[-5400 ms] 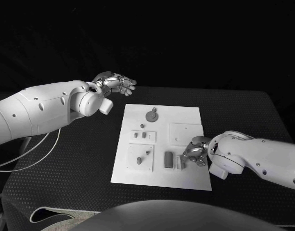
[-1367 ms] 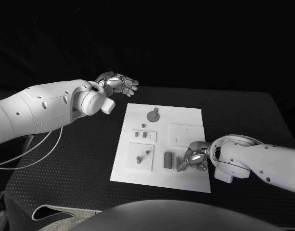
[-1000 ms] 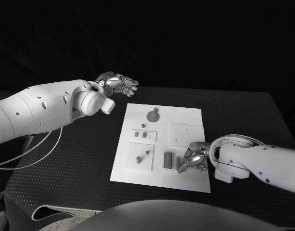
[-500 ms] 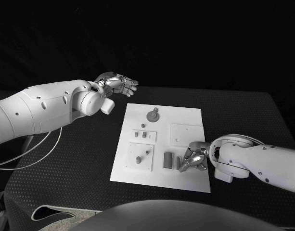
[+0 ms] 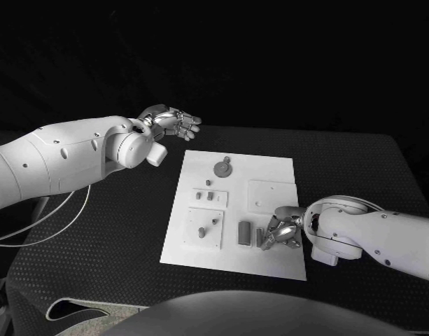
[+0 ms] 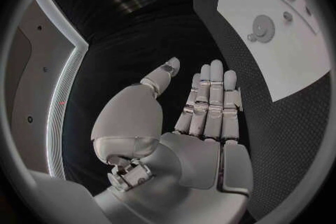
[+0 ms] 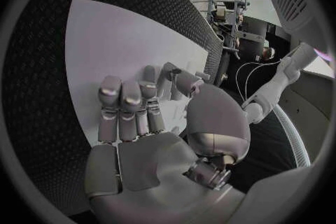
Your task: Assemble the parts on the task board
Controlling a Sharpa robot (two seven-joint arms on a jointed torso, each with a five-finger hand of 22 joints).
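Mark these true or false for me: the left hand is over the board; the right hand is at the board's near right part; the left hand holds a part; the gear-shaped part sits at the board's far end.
1. False: the left hand hangs beyond the task board, off its far left corner.
2. True: the right hand is there.
3. False: the left hand is empty, fingers apart.
4. True: the gear-shaped part lies at the far end.

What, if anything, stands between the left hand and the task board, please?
Nothing visible does. The left hand hovers open, holding nothing, beyond the far left corner of the task board, with bare black table between them. The right hand is at the board's near right part, away from that path.
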